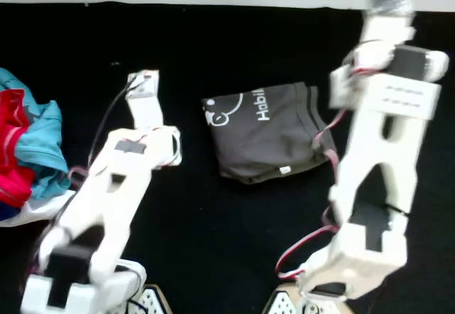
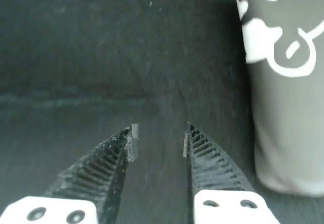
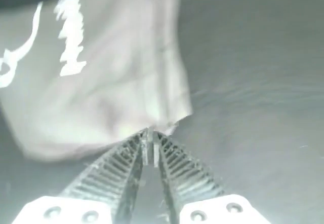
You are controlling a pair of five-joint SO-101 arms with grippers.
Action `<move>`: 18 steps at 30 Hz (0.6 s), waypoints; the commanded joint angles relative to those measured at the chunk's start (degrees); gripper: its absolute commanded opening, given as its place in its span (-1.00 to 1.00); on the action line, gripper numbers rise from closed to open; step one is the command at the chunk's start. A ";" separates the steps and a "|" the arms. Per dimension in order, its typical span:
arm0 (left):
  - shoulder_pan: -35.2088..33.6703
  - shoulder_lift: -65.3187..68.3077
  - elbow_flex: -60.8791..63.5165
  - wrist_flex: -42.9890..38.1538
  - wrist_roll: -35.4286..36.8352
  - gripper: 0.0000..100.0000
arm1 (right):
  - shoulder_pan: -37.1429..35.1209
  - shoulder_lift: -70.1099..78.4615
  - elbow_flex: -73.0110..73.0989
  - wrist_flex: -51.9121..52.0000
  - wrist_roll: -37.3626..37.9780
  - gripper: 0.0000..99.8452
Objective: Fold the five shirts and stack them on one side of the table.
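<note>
Folded shirt (image 1: 266, 133) on table (image 1: 213, 243) centre; shirt pile (image 1: 28, 150) far left.

black table (image 1: 213, 243) bears folded grey shirt (image 1: 266, 131), crumpled shirt pile (image 1: 28, 150).

Lighting soft, even, no hard shadows. Black counter (image 1: 213, 243) reads dim. White arm (image 1: 384, 136) glares at two o'clock, high view.

Bare table (image 1: 213, 243) separates folded shirt (image 1: 266, 133) from crumpled pile (image 1: 35, 140).
</note>
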 commanded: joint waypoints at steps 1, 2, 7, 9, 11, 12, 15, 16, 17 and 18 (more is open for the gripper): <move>-0.48 8.40 -10.59 -0.18 0.44 -0.69 | -3.65 -4.62 19.56 -10.42 -0.26 -0.98; -0.57 10.68 -12.97 0.00 0.44 -0.69 | -3.82 -4.62 22.90 -13.05 -0.26 -0.98; -0.48 20.70 -22.99 0.09 0.44 -0.69 | -2.15 -4.44 33.80 -23.08 -0.18 -0.98; -0.48 24.22 -25.89 0.09 0.44 -0.69 | 0.04 -4.35 36.18 -27.03 0.09 -0.98; -0.48 27.30 -28.62 0.18 0.44 -0.69 | 3.03 -3.82 38.02 -31.78 2.64 -0.98; -0.57 28.62 -29.67 0.18 0.44 -0.69 | 4.62 -2.86 38.55 -33.98 3.52 -0.98; -0.31 31.25 -30.90 0.79 0.44 -0.69 | 8.92 1.71 38.02 -36.79 3.87 -0.98; -0.31 31.34 -31.34 1.76 0.44 -0.69 | 9.98 3.30 36.97 -36.35 3.87 -0.98; -0.31 31.43 -31.87 2.64 0.44 -0.69 | 10.86 4.44 36.18 -35.65 3.87 -0.98; -0.40 31.52 -32.40 3.16 0.44 -0.69 | 11.65 5.41 35.03 -34.24 3.87 -0.98</move>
